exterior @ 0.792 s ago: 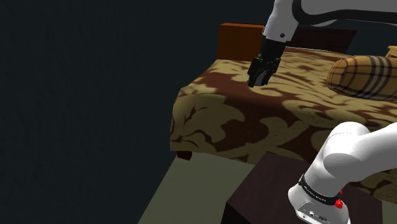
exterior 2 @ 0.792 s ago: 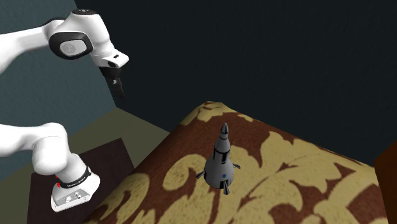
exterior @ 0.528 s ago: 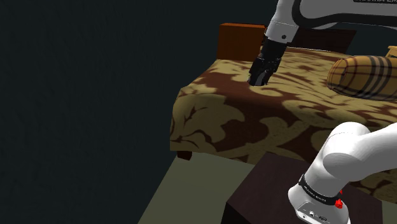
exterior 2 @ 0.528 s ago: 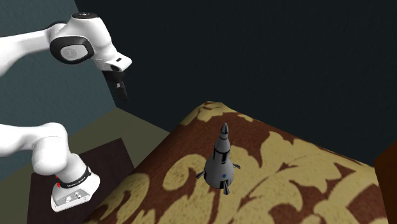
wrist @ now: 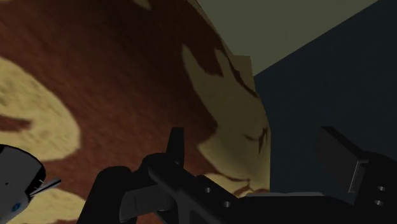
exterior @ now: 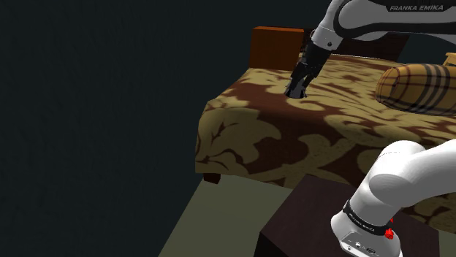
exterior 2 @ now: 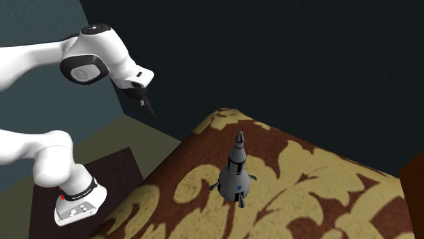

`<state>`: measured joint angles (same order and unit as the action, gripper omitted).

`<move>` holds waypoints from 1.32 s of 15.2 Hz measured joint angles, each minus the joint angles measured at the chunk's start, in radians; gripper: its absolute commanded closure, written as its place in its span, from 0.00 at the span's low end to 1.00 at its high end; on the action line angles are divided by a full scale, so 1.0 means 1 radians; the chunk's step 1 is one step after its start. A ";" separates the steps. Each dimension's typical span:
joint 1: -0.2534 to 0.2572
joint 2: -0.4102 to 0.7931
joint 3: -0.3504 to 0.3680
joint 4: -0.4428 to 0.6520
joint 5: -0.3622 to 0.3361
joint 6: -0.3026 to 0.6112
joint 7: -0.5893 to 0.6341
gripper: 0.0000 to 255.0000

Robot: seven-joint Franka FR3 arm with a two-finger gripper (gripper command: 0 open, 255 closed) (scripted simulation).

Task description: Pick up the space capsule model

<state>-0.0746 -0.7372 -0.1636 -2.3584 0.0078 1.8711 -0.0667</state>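
model (exterior 2: 236, 178): grey, pointed, upright on patterned bed (exterior 2: 319, 193) near its corner | jaws: open, holding nothing, apart from model; wrist view has model off beside one finger (wrist: 176, 145), not between the two | arm (exterior: 380, 14): reaches from stand (exterior: 292, 228) over bed | plaid pillow (exterior: 413, 86): on bed

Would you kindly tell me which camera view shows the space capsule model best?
The second exterior view: the whole space capsule model stands upright on the patterned bedspread. The wrist view catches a grey edge of it beside the end effector. In the shoulder view I cannot make it out.
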 measured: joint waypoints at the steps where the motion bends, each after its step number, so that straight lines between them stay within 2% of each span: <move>1: -0.004 0.010 -0.021 -0.004 -0.005 0.030 -0.024 0.00; 6: -0.013 0.068 -0.137 0.017 -0.018 0.150 -0.152 0.00; 10: 0.001 0.143 -0.236 0.060 0.001 0.247 -0.260 0.00; 15: 0.046 0.247 -0.369 0.148 0.067 0.338 -0.404 0.00; 20: 0.121 0.362 -0.522 0.254 0.189 0.403 -0.572 0.00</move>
<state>0.0464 -0.3753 -0.6851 -2.1044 0.1968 2.2746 -0.6385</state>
